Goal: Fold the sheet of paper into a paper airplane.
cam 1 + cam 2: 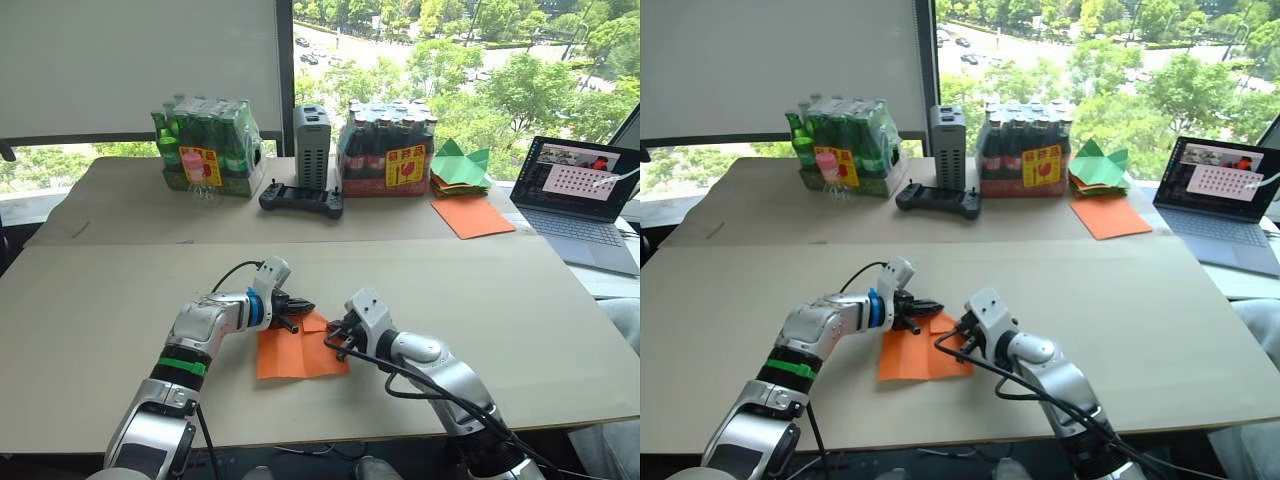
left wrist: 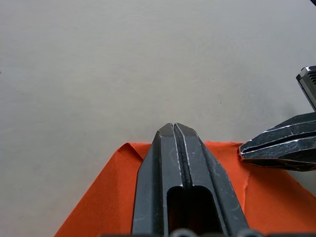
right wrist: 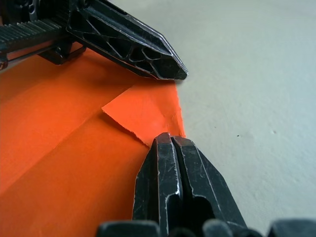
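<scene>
Near the bench's [image 1: 120,290] front edge lies the paper [image 1: 290,358]. Left gripper [image 1: 300,306], fingers together, presses its far edge at 11 o'clock; right gripper [image 1: 338,336], fingers together, touches its folded corner at 2. Bare bench surrounds them.

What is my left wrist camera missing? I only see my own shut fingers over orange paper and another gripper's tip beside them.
Observer: The right wrist view shows a small corner flap folded over on the sheet of paper.
Operator: Where is the right gripper?
Observer: The right gripper, fingers shut, has its tip at that flap's edge; the left gripper is at the flap's other side.
Operator: Any spare paper?
Observer: A smooth orange sheet lies on the far board, near the laptop.
</scene>
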